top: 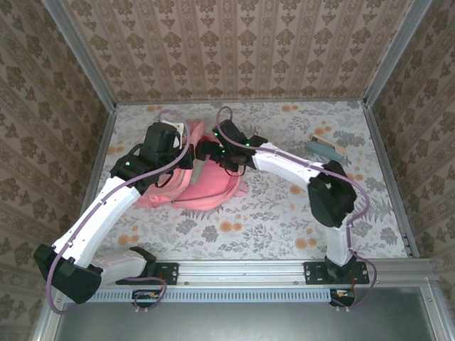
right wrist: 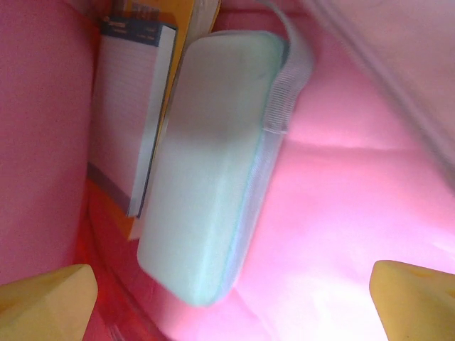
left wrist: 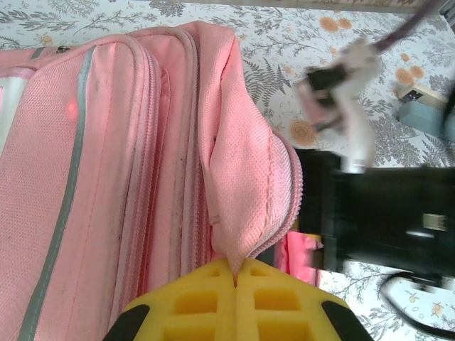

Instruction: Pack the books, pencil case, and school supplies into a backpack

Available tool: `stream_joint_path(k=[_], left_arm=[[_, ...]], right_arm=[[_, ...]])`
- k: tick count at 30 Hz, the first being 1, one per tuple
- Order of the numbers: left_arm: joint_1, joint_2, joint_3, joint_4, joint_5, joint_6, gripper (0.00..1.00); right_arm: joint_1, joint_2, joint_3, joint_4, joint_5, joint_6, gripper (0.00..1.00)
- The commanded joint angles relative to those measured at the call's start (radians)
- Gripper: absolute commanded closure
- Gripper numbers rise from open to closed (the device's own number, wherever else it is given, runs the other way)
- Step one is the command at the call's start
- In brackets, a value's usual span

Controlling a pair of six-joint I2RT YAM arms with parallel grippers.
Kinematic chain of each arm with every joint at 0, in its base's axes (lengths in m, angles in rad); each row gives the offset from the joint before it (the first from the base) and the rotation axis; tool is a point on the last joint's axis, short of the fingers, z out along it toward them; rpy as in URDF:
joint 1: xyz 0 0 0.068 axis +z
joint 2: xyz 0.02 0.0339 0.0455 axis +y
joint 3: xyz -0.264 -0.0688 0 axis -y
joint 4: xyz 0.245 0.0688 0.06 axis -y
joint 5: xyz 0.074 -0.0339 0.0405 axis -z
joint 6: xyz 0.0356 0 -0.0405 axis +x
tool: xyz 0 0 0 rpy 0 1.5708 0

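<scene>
In the middle of the right wrist view, the mint pencil case [right wrist: 210,163] sits inside the pink backpack [right wrist: 348,213], right hand [right wrist: 232,293] spread wide; left hand [left wrist: 234,275] is pinching backpack fabric.

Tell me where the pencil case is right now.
In the right wrist view, the pencil case lies inside the backpack, centre-left, with a lined pad beside it on the left.
</scene>
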State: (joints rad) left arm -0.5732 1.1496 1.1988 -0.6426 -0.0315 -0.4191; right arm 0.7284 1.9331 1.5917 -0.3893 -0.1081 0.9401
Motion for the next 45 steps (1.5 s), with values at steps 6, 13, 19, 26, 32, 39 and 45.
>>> stream_joint_path(k=[6, 13, 19, 26, 32, 39, 45], left_arm=[[0.015, -0.023, 0.045, 0.065, 0.007, 0.014, 1.0], [0.018, -0.005, 0.057, 0.07, 0.018, 0.017, 1.0], [0.018, 0.0, 0.058, 0.076, 0.02, 0.019, 1.0], [0.018, -0.004, 0.049, 0.082, 0.028, 0.011, 1.0], [0.018, -0.014, 0.032, 0.084, 0.031, 0.001, 1.0], [0.018, -0.022, 0.026, 0.086, 0.03, -0.005, 1.0], [0.018, -0.036, 0.014, 0.086, 0.015, -0.016, 1.0]], right_arm=[[-0.111, -0.318, -0.249, -0.127, 0.211, -0.159, 0.0], [-0.345, -0.47, -0.389, -0.186, 0.24, -0.243, 0.0], [-0.529, -0.495, -0.44, -0.177, 0.234, -0.362, 0.0], [-0.734, -0.397, -0.409, -0.17, 0.194, -0.418, 0.01], [-0.865, -0.244, -0.285, -0.186, 0.14, -0.417, 0.01], [-0.946, -0.06, -0.105, -0.195, 0.084, -0.433, 0.01], [-0.988, 0.088, 0.05, -0.226, 0.041, -0.461, 0.0]])
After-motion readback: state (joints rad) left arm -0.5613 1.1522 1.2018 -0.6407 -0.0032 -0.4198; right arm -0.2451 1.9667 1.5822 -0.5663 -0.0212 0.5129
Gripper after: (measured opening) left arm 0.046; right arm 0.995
